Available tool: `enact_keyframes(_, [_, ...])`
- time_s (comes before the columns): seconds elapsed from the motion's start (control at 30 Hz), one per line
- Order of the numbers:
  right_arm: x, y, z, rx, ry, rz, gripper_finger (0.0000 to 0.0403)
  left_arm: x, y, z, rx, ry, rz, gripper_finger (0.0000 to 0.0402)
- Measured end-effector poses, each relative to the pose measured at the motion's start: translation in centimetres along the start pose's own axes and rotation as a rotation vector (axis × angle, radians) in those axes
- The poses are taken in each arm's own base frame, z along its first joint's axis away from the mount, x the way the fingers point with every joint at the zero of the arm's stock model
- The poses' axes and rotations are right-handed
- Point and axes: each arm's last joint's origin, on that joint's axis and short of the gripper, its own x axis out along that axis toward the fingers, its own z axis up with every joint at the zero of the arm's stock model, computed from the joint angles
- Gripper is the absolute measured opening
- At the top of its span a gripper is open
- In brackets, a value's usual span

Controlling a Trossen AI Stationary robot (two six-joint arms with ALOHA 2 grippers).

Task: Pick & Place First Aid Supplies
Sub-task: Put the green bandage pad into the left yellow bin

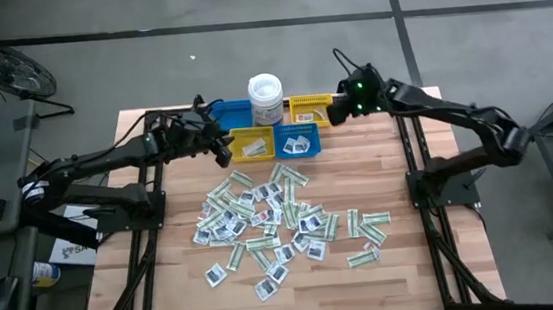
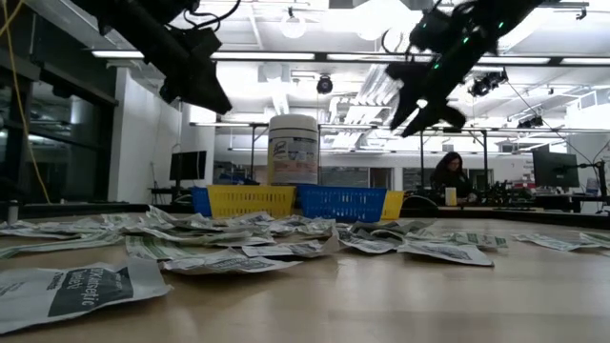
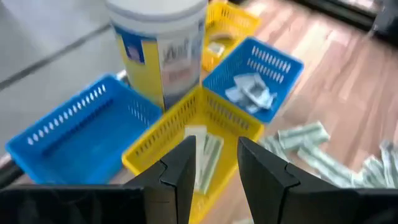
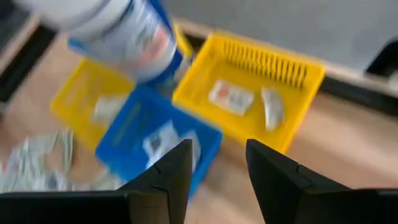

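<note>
Both claws hang above the far end of the wooden table (image 1: pixel 388 286), over the cluster of small bins. Left gripper (image 3: pixel 214 163) has its two dark fingers (image 3: pixel 181 177) standing apart with nothing between them; right under it sits a yellow bin (image 3: pixel 186 134) with a pale strip packet lying inside. Just beyond that bin stands the white lidded tub (image 3: pixel 158 43), a blue bin (image 3: pixel 78 134) to one side of it looks bare, and another blue bin (image 3: pixel 258 71) on the other side holds a few white square packets.

Right gripper (image 4: pixel 214 171) hovers at the other end of the cluster, its fingers (image 4: pixel 273 180) also spread and holding nothing. Directly ahead of it is a second yellow bin (image 4: pixel 249 81) with two packets on its floor, one printed square and one pale piece, though the blur keeps me from saying more about them.

Farther from both claws, toward the near half of the table, the first aid supplies (image 1: pixel 282 220) lie scattered in a loose heap: white squares with dark print mixed with longer green-and-white strips, many overlapping. A few stray ones lie apart at the heap's edges.

From table height, a person (image 2: pixel 450 176) sits at a desk well behind it all.
</note>
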Motion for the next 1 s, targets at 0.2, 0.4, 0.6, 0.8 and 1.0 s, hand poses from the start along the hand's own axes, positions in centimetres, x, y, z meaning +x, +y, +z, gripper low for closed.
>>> enact_keyframes(0.2, [-2.9,1.8,-3.7,-0.013,0.205,-0.038,0.015,-0.3,-1.3,-0.2,0.026,-0.003,-0.033,0.0117])
enact_keyframes(0.4, [-4.9,3.8,-7.9,0.055,0.419,-0.127,0.015,-0.5,-2.4,-0.5,0.057,-0.011,-0.036,0.0117])
enact_keyframes(0.6, [-6.2,6.2,-11.7,0.13,0.561,-0.188,0.0153,-0.7,-2.9,-0.6,0.058,-0.011,-0.048,0.0117])
enact_keyframes(0.8, [-6.8,8.3,-14.9,0.168,0.601,-0.243,0.0155,-0.7,-2.9,-0.6,0.057,-0.009,-0.061,0.0117])
enact_keyframes(1.0, [-6.0,9.6,-17.9,0.197,0.641,-0.374,0.018,-0.7,-2.9,-0.6,0.066,-0.004,-0.081,0.0117])
